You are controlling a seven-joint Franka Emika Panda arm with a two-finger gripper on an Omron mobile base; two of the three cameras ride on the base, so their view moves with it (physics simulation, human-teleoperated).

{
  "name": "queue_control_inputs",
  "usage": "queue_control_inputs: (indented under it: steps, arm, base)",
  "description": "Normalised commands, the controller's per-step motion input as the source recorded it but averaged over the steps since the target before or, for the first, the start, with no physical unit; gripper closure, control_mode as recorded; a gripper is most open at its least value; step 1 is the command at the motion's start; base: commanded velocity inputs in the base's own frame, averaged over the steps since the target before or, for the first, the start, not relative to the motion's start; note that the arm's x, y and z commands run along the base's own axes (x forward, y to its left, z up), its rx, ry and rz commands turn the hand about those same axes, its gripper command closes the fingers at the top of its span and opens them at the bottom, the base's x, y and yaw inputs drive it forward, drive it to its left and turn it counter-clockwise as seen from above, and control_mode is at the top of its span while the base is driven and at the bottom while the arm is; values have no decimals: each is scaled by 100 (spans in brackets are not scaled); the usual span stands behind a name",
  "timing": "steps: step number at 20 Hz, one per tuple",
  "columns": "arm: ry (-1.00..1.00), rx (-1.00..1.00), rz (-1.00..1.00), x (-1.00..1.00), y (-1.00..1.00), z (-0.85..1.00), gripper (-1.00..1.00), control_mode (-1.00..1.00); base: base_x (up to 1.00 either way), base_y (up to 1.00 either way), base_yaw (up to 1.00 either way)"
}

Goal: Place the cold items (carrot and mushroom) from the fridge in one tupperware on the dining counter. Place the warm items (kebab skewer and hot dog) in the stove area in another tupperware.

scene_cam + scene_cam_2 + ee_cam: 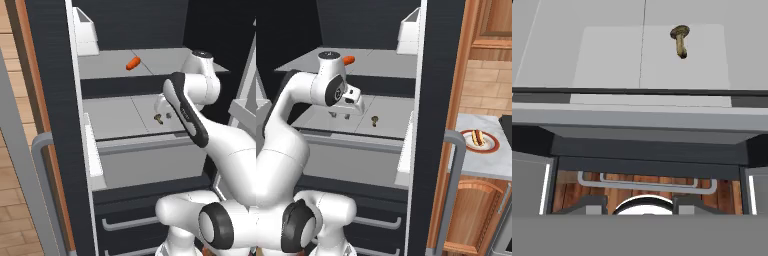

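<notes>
No writing shows anywhere but on the arm. The fridge stands open. The carrot lies on the upper shelf, long axis slanting from near left to far right. The mushroom lies on its side on the shelf below, with its cap away from the hand. The arm bends at the elbow and reaches in over that lower shelf, and the gripper hangs above it, left of the mushroom, its jaws partly apart and empty. A hot dog sits on a plate on the right counter.
</notes>
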Motion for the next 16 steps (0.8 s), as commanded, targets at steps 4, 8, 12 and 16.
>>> queue_control_inputs:
  steps: [4, 8, 12, 16]
  arm:
    - [-23, -4, 0, -19, 0, 20, -100, -100]
    - [-41, -14, 0, -18, 4, 41, -100, -100]
    - [-34, -12, -8, 14, 28, 49, -100, -100]
    - [-17, -1, -33, 51, 65, 50, -100, -100]
  base:
    - [0, 0, 0]
    - [0, 0, 0]
    - [0, 0, 0]
    - [0, 0, 0]
